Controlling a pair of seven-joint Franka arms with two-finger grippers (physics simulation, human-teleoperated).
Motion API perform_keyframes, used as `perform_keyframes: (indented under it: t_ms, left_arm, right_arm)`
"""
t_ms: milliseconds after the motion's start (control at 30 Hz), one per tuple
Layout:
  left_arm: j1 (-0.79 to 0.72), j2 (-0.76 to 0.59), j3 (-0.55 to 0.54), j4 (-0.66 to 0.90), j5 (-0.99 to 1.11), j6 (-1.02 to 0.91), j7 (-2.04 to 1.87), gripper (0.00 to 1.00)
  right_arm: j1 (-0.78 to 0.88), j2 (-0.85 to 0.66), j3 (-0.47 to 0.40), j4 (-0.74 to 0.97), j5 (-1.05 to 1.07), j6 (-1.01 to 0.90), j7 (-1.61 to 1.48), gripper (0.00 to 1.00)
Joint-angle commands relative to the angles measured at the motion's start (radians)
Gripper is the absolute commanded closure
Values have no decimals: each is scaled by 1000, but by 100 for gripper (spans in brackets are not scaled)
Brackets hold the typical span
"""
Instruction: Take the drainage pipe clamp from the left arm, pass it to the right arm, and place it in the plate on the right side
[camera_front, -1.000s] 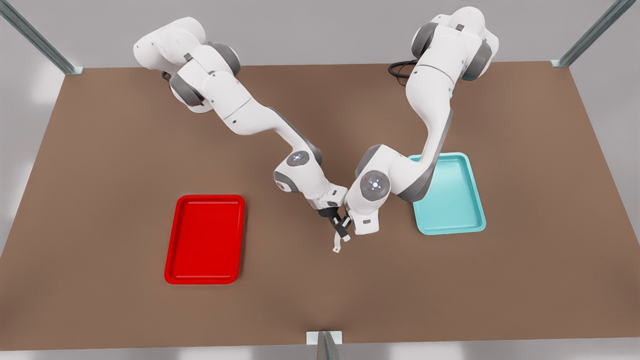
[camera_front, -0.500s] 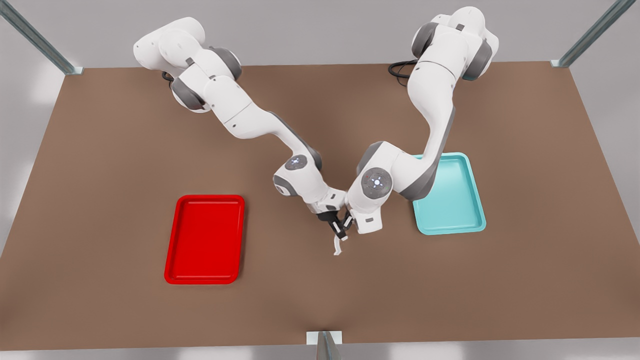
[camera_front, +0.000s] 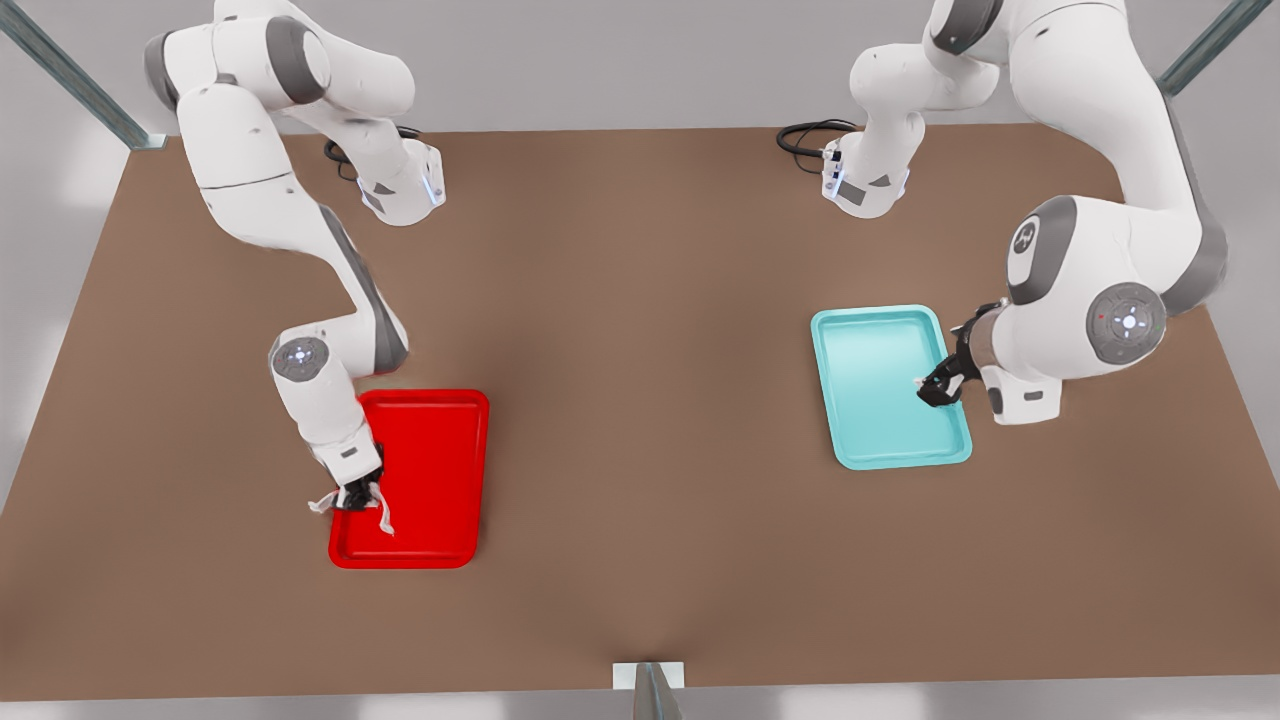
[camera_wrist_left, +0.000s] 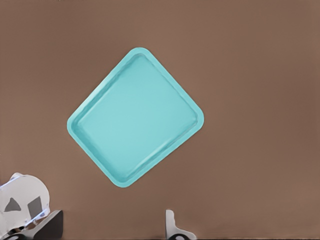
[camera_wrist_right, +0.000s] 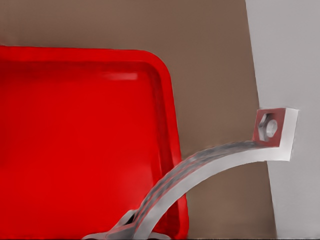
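No legible text, labels, brand names, numbers or signs appear on any surface. The arms carry only small round indicator marks at the joints, with no readable characters.

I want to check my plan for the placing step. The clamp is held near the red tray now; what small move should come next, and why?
Probably shift the right gripper a little toward the middle of the plate before releasing. It is shut on the drainage pipe clamp, which straddles the plate's rim, with one foot hanging outside over the table. The left gripper waits over the teal tray.
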Motion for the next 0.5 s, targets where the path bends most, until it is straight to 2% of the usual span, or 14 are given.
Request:
perform_keyframes:
  t_ms: [0,67,267,300,333,367,467]
  left_arm:
    - [-1,26,-34,59,30,-67,734,0]
    - [16,30,-34,48,39,-30,868,0]
    - [17,38,-33,48,62,-21,871,0]
    - [19,39,-33,48,62,-21,871,0]
    - [19,38,-33,48,62,-21,872,0]
    - [19,38,-33,47,62,-22,872,0]
    - [16,38,-33,45,77,-22,872,0]
  right_arm:
    - [-23,-26,1,-60,-4,-95,0,79]
    - [-17,-15,8,-60,-4,-133,20,79]
    - [-9,22,44,-26,6,-159,34,79]
    - [-9,29,54,-11,13,-182,34,67]
    - [-9,39,57,2,19,-187,34,15]
    - [-11,42,58,8,19,-191,32,0]
    - [-11,42,60,26,19,-213,32,0]
